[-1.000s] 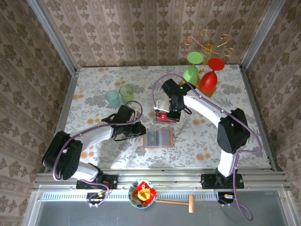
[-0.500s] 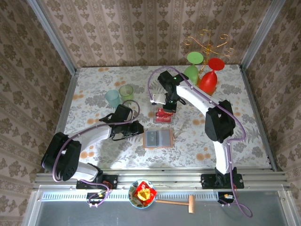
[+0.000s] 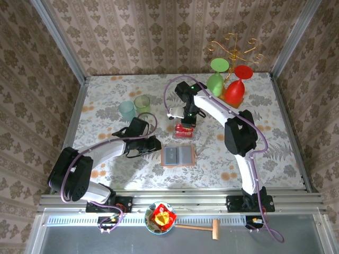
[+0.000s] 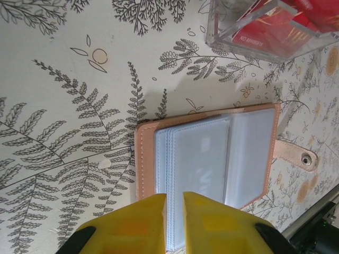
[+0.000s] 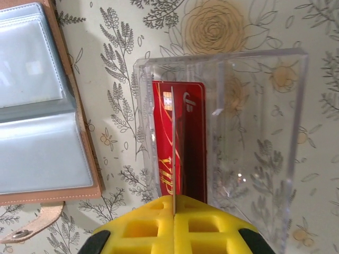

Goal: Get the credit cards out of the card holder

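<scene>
The card holder (image 3: 177, 156) lies open and flat on the table, salmon-brown with grey-blue sleeves (image 4: 206, 153), its snap tab (image 5: 32, 235) sticking out. My left gripper (image 4: 175, 203) hangs over its near edge with the jaws a narrow gap apart and nothing between them; it sits just left of the holder (image 3: 154, 144). My right gripper (image 5: 174, 203) is shut on a thin credit card (image 5: 173, 148) seen edge-on, above a clear plastic tray (image 5: 254, 132). Another red credit card (image 5: 188, 143) lies in that tray (image 3: 185, 129).
A teal cup (image 3: 126, 110) and a green cup (image 3: 142, 104) stand at the back left. A gold stand with a green and a red glass (image 3: 231, 79) rises at the back right. A bowl (image 3: 160, 217) and a wooden mallet (image 3: 204, 227) lie in front of the arm bases.
My right gripper has moved from beside the tray towards the back of the table, and its arm has swung left. The left arm has barely moved.
</scene>
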{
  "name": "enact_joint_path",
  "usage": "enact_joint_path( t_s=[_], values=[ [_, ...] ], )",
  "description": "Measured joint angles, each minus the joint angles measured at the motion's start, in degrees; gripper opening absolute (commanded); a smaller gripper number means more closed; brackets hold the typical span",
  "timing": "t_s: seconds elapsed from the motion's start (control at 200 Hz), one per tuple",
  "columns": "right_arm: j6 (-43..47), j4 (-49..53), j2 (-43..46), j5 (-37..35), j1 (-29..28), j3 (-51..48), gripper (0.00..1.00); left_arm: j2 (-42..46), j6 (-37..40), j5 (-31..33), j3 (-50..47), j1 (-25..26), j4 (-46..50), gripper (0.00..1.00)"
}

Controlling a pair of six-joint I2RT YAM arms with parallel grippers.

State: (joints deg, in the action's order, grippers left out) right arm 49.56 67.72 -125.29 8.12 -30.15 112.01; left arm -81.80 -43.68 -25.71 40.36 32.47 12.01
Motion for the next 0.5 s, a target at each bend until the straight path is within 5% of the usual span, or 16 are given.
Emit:
enact_joint_path(
  t_s=[0.19, 0.5],
  values=[
    [-0.1, 0.4, -0.8, 0.5, 0.0, 0.0, 0.13, 0.0, 0.0, 0.0, 0.0, 0.0, 0.0, 0.16],
    [-0.6, -0.2, -0.4, 0.3, 0.0, -0.1, 0.13, -0.3, 0.0, -0.2, 0.0, 0.0, -0.2, 0.16]
  ],
)
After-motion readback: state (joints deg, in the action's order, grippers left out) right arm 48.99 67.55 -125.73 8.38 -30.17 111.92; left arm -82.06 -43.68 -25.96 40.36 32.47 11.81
